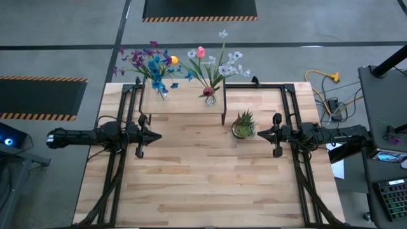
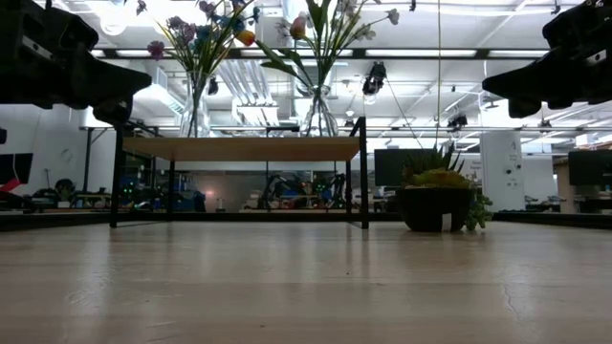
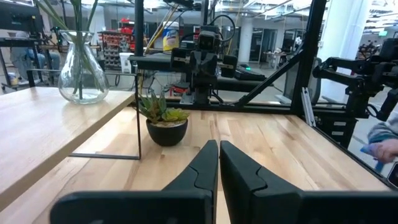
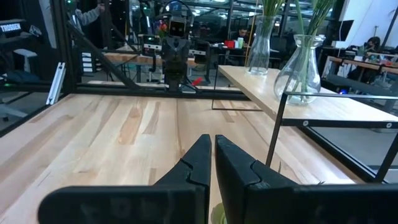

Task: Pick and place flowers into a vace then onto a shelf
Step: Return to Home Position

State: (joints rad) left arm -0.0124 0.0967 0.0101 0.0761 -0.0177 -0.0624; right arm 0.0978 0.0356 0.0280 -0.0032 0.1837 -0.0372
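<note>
Two clear glass vases stand on the shelf (image 1: 184,100) at the table's far side. The left vase (image 1: 161,93) holds blue, purple and orange flowers (image 1: 151,63). The right vase (image 1: 210,97) holds white and pink flowers (image 1: 216,62). My left gripper (image 1: 158,135) hovers shut at the table's left, pointing level toward the right. At the table's right my right gripper (image 1: 258,133) hovers shut, pointing level toward the left. Neither has anything between its fingers. In the wrist views the left gripper (image 3: 218,163) and the right gripper (image 4: 212,158) each show closed fingertips, the left above bare tabletop, the right with bits of the green potted plant showing just below.
A small spiky green potted plant (image 1: 243,124) stands on the table just in front of the shelf's right end, close to my right gripper. Black frame rails (image 1: 299,146) run along both sides of the table. The near half of the tabletop (image 1: 203,184) is bare wood.
</note>
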